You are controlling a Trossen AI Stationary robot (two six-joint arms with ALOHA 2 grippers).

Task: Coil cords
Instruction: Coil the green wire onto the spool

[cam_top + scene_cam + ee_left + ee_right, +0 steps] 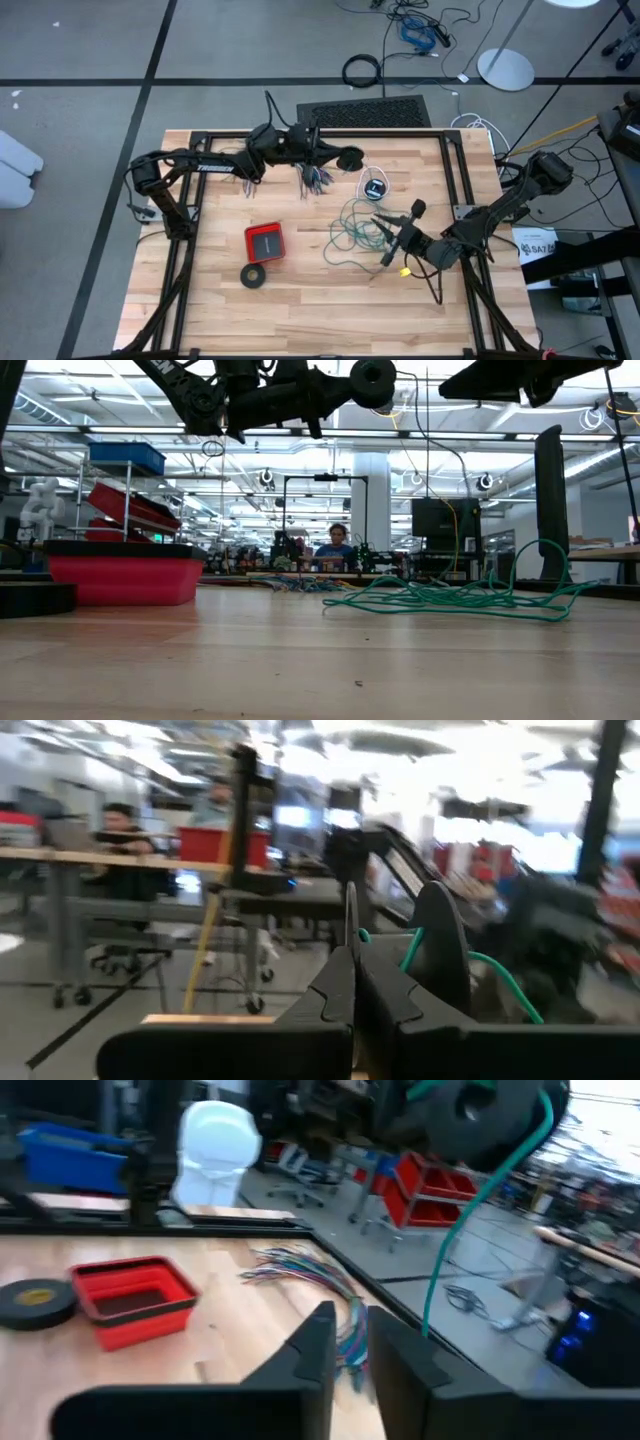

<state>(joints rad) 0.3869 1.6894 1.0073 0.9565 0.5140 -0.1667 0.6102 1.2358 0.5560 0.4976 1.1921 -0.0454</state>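
Two fingers of the right gripper stand nearly together just beside the loose teal-green wire; whether they pinch a strand cannot be told. Past the tangle lies the white cord with its black round piece. Beyond that, the left gripper is clenched, a teal strand running by its fingers in its wrist view. Left of the tangle sit a red tray and black tape ring; behind it fans a many-coloured wire bundle. Only the low view shows the tangle's loops rising off the table.
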